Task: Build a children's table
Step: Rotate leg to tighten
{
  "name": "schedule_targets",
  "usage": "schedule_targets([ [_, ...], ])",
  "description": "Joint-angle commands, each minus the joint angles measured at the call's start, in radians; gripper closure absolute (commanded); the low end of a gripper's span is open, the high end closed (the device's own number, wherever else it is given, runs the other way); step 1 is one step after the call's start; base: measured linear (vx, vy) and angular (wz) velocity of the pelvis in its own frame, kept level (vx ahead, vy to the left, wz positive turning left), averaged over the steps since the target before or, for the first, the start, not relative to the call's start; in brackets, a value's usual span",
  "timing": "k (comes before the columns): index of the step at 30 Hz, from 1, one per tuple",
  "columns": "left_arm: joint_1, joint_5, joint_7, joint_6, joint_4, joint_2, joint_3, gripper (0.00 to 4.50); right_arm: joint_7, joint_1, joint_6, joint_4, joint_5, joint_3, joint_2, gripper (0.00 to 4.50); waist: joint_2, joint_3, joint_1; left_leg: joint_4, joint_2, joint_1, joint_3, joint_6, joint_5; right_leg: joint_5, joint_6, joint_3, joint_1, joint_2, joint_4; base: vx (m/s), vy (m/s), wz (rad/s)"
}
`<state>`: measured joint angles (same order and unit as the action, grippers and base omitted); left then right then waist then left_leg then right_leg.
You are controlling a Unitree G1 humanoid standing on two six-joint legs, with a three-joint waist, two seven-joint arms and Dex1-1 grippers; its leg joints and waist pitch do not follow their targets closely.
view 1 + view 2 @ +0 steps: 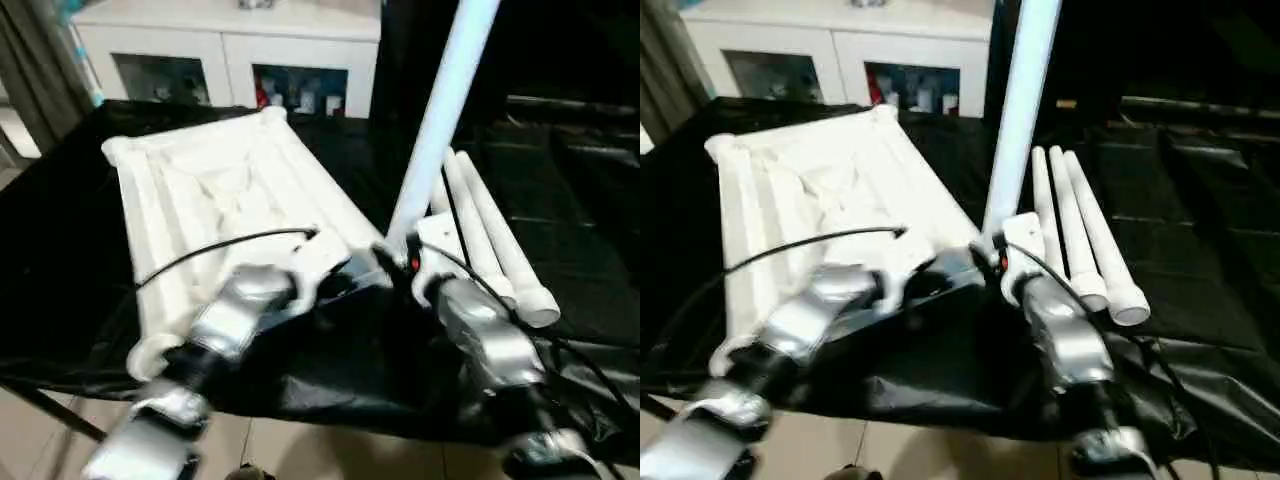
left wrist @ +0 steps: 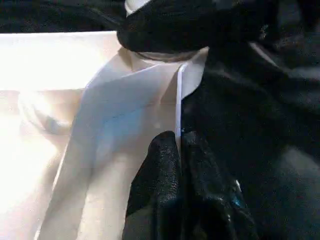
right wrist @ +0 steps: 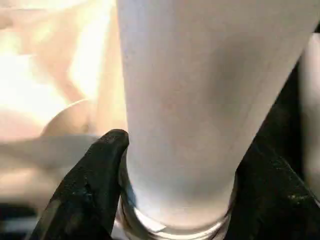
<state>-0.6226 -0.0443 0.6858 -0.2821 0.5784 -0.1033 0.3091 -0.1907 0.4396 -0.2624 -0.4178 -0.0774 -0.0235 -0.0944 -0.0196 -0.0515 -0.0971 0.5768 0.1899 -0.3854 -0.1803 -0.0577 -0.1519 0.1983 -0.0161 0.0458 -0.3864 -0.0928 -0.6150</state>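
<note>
Smooth tubular leg point(image 3: 185, 100) — ribbed tabletop point(image 1: 215, 195)

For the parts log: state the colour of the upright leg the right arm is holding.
White, matching the tabletop; the upright leg shows best in the right eye view, gripped by the right end effector.

Inverted white tabletop point(image 1: 220, 200), one upright leg point(image 1: 435, 130)

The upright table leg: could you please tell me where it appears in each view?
Left eye view: upright leg, right of centre, rising from the right end effector.
Right eye view: centre, beside the tabletop.
Left wrist view: cannot tell.
Right wrist view: centre, between black fingers.
Shared landmark: three spare legs.
</note>
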Motion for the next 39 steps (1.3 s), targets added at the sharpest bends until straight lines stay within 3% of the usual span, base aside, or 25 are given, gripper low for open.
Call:
schedule_targets([
  [1,-0.041,0.024,-0.141,0.007,0.048,0.046,-0.072,4.5,0.088,-0.008,-0.03,-0.066,-0.004,0.022,0.039,1.8,0.002,0.061,0.002,-0.068,0.028,0.027,0.011,-0.029,-0.288,0.194,0.194,-0.034,0.029,-0.045,0.083,0.0,0.0,0.0],
  [5,-0.072,0.002,-0.195,0.021,0.104,0.115,-0.06,4.5,0.117,0.031,0.0,-0.106,0.009,0.001,0.096,1.8,-0.003,0.063,0.002,-0.07,0.026,0.022,0.013,-0.023,-0.282,0.167,0.179,-0.033,0.032,-0.044,0.083,0.0,0.0,0.0],
  [7,-0.076,-0.01,-0.19,0.036,0.103,0.115,-0.047,4.5,0.108,0.031,0.01,-0.097,0.018,-0.008,0.1,1.8,0.0,0.066,0.001,-0.067,0.025,0.017,0.013,-0.002,-0.237,0.093,0.178,-0.032,0.036,-0.043,0.078,0.0,0.0,0.0],
  [10,-0.065,-0.011,-0.148,0.058,0.082,0.092,-0.036,4.5,0.078,0.021,0.014,-0.069,0.002,0.004,0.095,1.1,0.0,0.065,-0.001,-0.066,0.024,0.017,0.011,0.02,-0.229,0.078,0.19,-0.031,0.037,-0.044,0.078,0.0,0.0,0.0],
  [14,-0.039,0.005,-0.071,0.102,0.036,0.053,-0.035,4.5,0.027,-0.005,0.015,0.016,-0.008,0.007,0.047,0.77,0.002,0.06,0.006,-0.073,0.027,0.014,0.015,0.019,-0.269,0.154,0.174,-0.03,0.037,-0.044,0.084,0.0,0.0,0.0],
  [17,-0.004,0.023,0.011,0.124,-0.024,0.009,-0.031,4.5,-0.058,-0.04,-0.007,0.113,-0.023,0.001,-0.018,0.53,0.004,0.063,0.007,-0.069,0.029,0.012,0.013,0.029,-0.239,0.117,0.18,-0.031,0.04,-0.044,0.081,0.0,0.0,0.0],
  [22,0.062,0.051,0.148,0.153,-0.112,-0.081,-0.011,4.5,-0.217,-0.091,-0.061,0.21,-0.02,-0.034,-0.153,0.53,-0.002,0.063,0.0,-0.063,0.031,0.012,0.01,0.053,-0.198,0.074,0.195,-0.033,0.036,-0.043,0.075,0.0,0.0,0.0],
  [26,0.098,0.067,0.236,0.158,-0.156,-0.146,-0.001,4.5,-0.411,-0.147,-0.095,0.323,-0.081,-0.087,-0.247,0.53,-0.001,0.062,-0.006,-0.061,0.033,0.008,0.009,0.072,-0.176,0.024,0.206,-0.033,0.035,-0.042,0.067,0.0,0.0,0.0],
  [30,0.122,0.079,0.302,0.142,-0.198,-0.186,-0.005,4.5,-0.533,-0.184,-0.129,0.405,-0.109,-0.139,-0.317,0.53,-0.001,0.058,-0.004,-0.063,0.034,0.008,0.008,0.074,-0.204,0.066,0.212,-0.032,0.03,-0.042,0.072,0.0,0.0,0.0],
  [34,0.138,0.092,0.338,0.134,-0.23,-0.212,-0.003,4.5,-0.571,-0.189,-0.136,0.419,-0.109,-0.156,-0.338,0.53,0.0,0.057,-0.005,-0.065,0.035,0.009,0.008,0.058,-0.215,0.104,0.211,-0.033,0.027,-0.044,0.072,0.0,0.0,0.0],
  [39,0.155,0.105,0.366,0.126,-0.262,-0.228,0.004,4.5,-0.568,-0.172,-0.141,0.405,-0.123,-0.141,-0.327,0.53,0.001,0.06,-0.005,-0.061,0.034,0.008,0.007,0.065,-0.188,0.061,0.221,-0.033,0.027,-0.043,0.068,0.0,0.0,0.0],
])
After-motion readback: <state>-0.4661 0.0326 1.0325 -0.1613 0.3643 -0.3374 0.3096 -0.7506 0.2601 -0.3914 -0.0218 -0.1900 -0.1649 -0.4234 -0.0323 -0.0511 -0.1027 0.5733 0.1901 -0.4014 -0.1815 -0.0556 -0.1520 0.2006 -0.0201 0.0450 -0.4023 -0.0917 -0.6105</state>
